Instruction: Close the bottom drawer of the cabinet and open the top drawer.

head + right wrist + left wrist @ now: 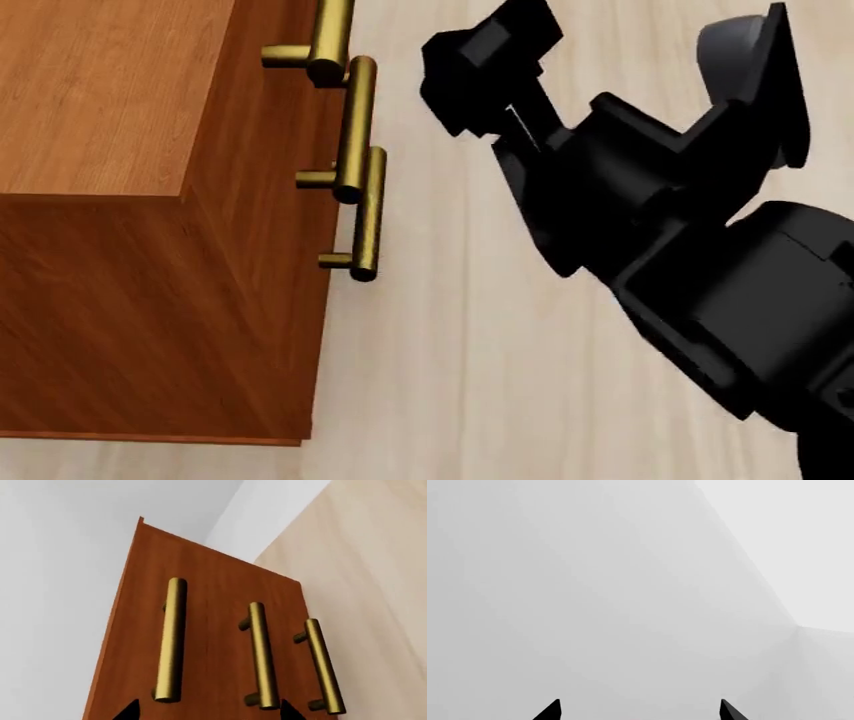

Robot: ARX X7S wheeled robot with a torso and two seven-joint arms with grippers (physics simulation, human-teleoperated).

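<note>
The reddish-brown cabinet [120, 110] fills the left of the head view, its three brass handles stacked along its front edge. In the right wrist view the cabinet front [213, 575] faces me. It shows the top drawer's handle [170, 640] largest, the middle handle [261, 655] beside it, and the bottom drawer's handle [321, 665] nearest the floor. All three fronts look flush, and I see no seams. My right gripper [208, 711] is open just short of the front, its tips spanning the ends of the top and middle handles. My left gripper [640, 711] is open, facing only grey wall.
Pale wood floor [454, 380] lies to the right of the cabinet under my right arm [694, 240]. A grey wall [60, 580] stands behind the cabinet. A wall corner [797, 627] shows in the left wrist view.
</note>
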